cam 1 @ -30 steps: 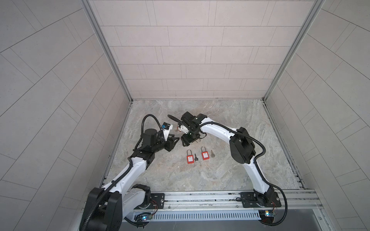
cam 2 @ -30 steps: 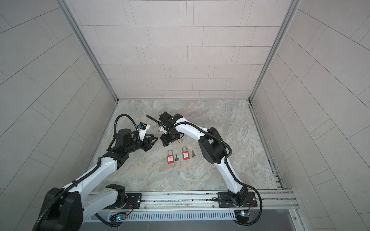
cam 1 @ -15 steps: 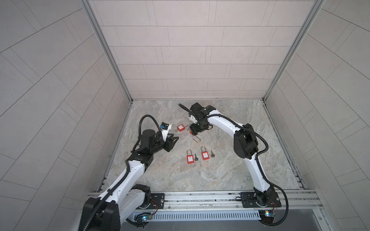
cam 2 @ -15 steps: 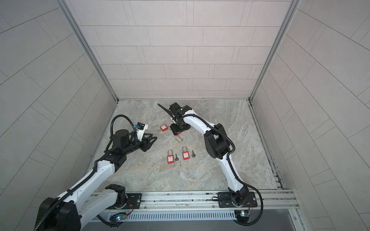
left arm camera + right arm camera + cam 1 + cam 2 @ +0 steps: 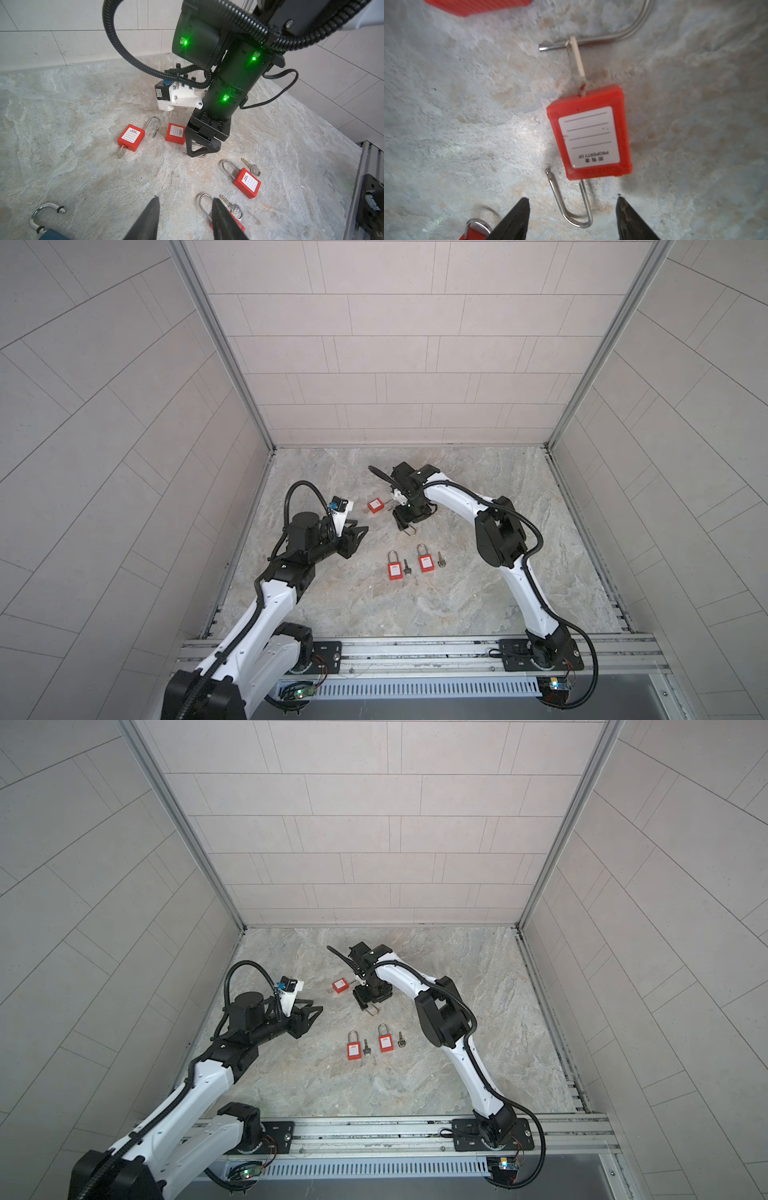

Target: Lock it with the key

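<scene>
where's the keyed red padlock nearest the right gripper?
The red plastic padlock lies flat mid-table beneath the open right gripper, just right of another keyed red padlock in a top view.

surface [image 5: 478, 605]: grey marbled slab, takes up the lower middle of both top views | walls [image 5: 395, 344]: pale tiles at the back and both sides, boxing it in | corner posts [image 5: 224, 352]: bare metal, slanting up from the back corners | bottom edge: metal rail [image 5: 415, 649] running straight across, slotted vent grille [image 5: 415, 689] just under it

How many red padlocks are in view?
4 red padlocks: two side by side in front, one farther back, one under the right hand. Others may be hidden.
</scene>
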{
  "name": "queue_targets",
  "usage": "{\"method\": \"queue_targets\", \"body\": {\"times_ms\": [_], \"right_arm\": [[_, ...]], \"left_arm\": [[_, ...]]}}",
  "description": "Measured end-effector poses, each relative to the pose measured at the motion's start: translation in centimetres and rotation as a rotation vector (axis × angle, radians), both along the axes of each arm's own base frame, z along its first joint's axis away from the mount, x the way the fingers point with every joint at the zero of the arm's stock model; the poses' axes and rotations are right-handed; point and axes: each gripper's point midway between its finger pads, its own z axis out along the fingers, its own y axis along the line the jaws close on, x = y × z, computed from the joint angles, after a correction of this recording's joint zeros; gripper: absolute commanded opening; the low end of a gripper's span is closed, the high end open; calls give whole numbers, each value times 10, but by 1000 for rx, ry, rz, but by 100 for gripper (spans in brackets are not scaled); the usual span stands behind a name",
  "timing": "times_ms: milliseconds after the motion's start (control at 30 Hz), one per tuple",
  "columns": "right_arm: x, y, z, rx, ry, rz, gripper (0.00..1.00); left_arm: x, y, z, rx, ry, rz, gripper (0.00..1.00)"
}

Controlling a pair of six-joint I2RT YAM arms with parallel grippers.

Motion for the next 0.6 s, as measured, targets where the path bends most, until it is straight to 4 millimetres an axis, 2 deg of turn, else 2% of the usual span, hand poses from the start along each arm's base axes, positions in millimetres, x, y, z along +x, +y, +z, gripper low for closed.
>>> {"method": "queue_targets", "body": {"times_ms": [600], "right_arm": [[-26,24,-4,50,90,-3,67]], "left_arm": [[-4,1,-1,2,12,0,46]]}}
